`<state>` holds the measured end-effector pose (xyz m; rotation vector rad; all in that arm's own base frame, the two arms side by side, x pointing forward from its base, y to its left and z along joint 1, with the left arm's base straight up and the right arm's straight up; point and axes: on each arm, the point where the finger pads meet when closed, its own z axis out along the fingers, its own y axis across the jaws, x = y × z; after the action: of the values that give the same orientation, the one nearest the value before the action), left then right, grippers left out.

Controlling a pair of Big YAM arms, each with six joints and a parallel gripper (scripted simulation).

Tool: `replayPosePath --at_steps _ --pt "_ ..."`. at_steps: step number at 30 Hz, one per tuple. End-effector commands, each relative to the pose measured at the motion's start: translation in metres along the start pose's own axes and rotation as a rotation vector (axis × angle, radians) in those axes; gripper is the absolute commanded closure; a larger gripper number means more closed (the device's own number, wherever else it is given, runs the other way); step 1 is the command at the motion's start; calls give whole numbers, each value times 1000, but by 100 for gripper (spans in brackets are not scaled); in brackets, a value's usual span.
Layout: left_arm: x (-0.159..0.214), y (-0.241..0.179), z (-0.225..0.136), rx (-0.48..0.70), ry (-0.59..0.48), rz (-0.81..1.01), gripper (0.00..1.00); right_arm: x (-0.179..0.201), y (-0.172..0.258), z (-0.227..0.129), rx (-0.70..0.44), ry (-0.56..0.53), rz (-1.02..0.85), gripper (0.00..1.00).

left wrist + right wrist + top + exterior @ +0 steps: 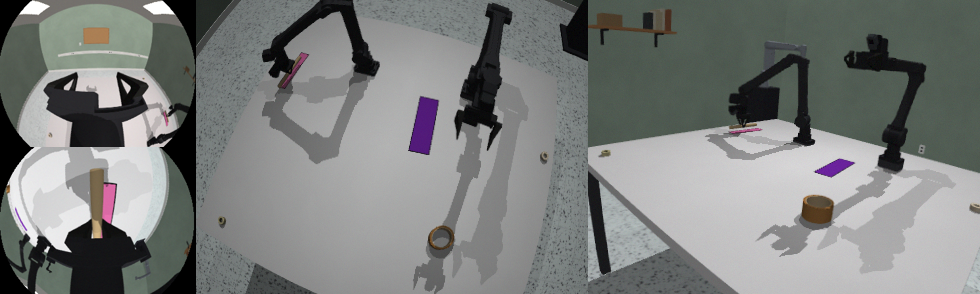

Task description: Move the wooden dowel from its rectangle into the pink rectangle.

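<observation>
Right gripper [289, 70] [743, 124] [168, 115] [97, 221], nearer, pinches dowel [283, 80] [751, 125] [168, 119] [97, 196]; pink rectangle [295, 71] [747, 131] [166, 119] [109, 203] below, bit sideways, long ways nearly matching. Left gripper [473, 143] [847, 59] [97, 73] wide.

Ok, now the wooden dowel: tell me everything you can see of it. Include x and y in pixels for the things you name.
The wooden dowel [740, 126] [97, 196] is a plain, slim, straight rod in light tan, smooth-looking, shaded darker over much of its length in the right wrist view. It is held roughly level between the fingers of the right gripper [743, 124] [97, 224], which hide part of it. It hangs above the table, over or just beside the pink rectangle [750, 131] [109, 201]. Apart from the gripper, nothing visibly touches it.
</observation>
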<state>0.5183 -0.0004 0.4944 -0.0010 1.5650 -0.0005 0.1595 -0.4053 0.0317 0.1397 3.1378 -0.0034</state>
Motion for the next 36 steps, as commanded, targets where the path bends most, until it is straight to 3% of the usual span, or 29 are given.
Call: replayPosePath --at_steps 1,19,36 --pt "-39 6 -7 -12 -74 10 0 20 -16 3 8 -6 -32 100" --pt "-39 6 -7 -12 -74 10 0 40 -25 -6 16 -5 28 100" --pt "-39 6 -7 -12 -74 10 0 34 -24 24 15 -4 17 100"
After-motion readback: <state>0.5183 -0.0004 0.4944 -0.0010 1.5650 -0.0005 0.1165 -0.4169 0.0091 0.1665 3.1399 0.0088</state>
